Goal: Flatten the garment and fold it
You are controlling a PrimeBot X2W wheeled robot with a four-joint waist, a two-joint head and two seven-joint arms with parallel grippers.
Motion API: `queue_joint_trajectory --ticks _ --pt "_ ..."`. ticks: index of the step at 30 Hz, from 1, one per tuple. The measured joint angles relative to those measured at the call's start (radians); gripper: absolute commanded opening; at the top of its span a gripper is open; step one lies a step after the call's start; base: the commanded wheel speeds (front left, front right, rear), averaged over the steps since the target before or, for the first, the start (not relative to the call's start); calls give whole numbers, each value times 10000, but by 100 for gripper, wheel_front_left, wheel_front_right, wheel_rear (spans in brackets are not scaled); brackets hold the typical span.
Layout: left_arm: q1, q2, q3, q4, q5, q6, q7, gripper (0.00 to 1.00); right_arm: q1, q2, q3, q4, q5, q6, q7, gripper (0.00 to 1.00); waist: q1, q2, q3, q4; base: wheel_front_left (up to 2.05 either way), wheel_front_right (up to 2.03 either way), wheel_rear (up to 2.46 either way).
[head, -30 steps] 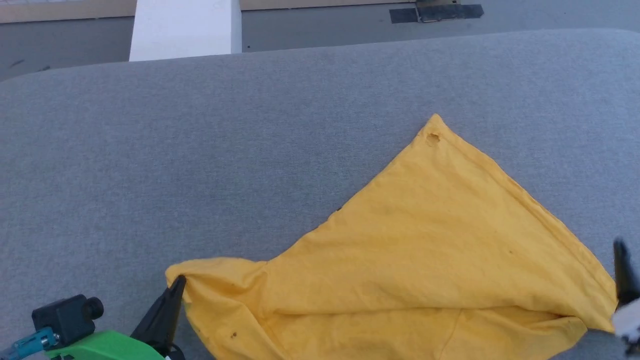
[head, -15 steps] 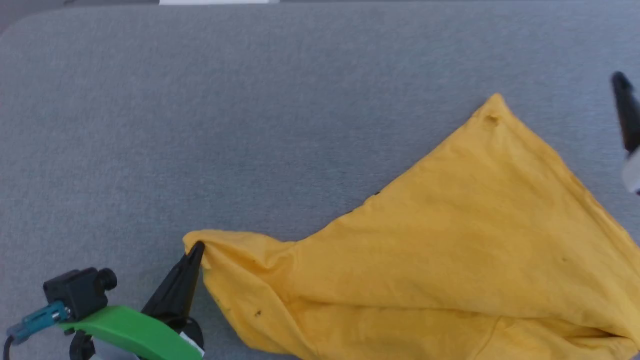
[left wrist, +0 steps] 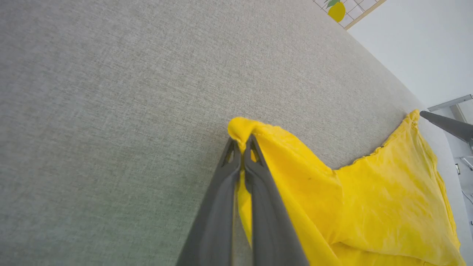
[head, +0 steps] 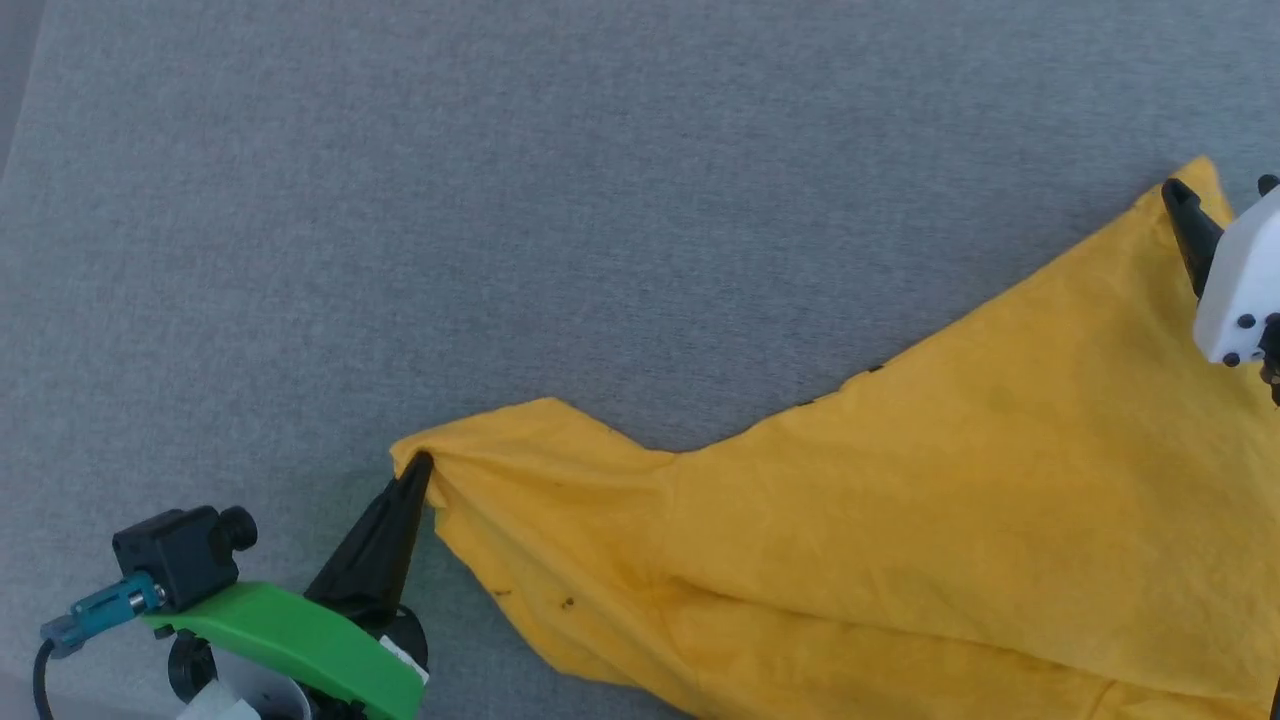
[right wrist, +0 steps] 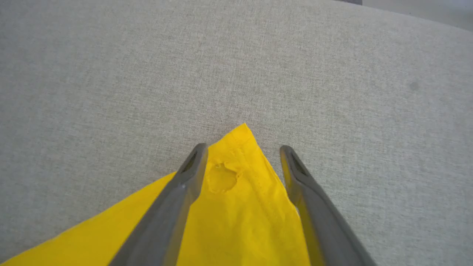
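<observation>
Left gripper (head: pixel 425 462), lower left: clamped on a bunched corner of the T-shirt. T-shirt (head: pixel 900 520), lower centre to right, on the grey worktop (head: pixel 500 200): light, limp, easily creased; best held by its corners and hems. Right gripper (head: pixel 1225 195), upper right: jaws spread astride the far corner, holding nothing. Nothing stands in the way.

The head view looks steeply down on the pad (head: pixel 600 200). The left wrist view sits close behind the left gripper (left wrist: pixel 242 139), the right behind the right gripper (right wrist: pixel 242 147), both low over the pad. All share the shirt (head: pixel 950 500).
</observation>
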Motion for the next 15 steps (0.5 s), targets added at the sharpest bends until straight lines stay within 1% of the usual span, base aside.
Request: queue_joint_trajectory --ticks 7,8,9,10,15 --pt "-45 0 21 82 -59 -69 -12 0 21 -157 -90 150 -8 0 337 100 0 0 395 297 0 0 0" --pt "-46 0 27 82 -65 -69 -12 0 21 -176 -96 134 -8 0 418 79 0 0 423 307 0 0 0" --pt "-46 2 36 84 -75 -69 -10 0 21 -198 -96 102 -10 0 466 41 0 0 438 301 0 0 0" --pt "-47 4 44 86 -75 -69 -10 0 21 -211 -96 71 -10 0 512 0 0 0 441 283 0 0 0" --pt "-74 13 109 67 -94 -67 -10 0 34 -242 -115 10 -86 0 533 0 0 0 411 168 0 0 0"
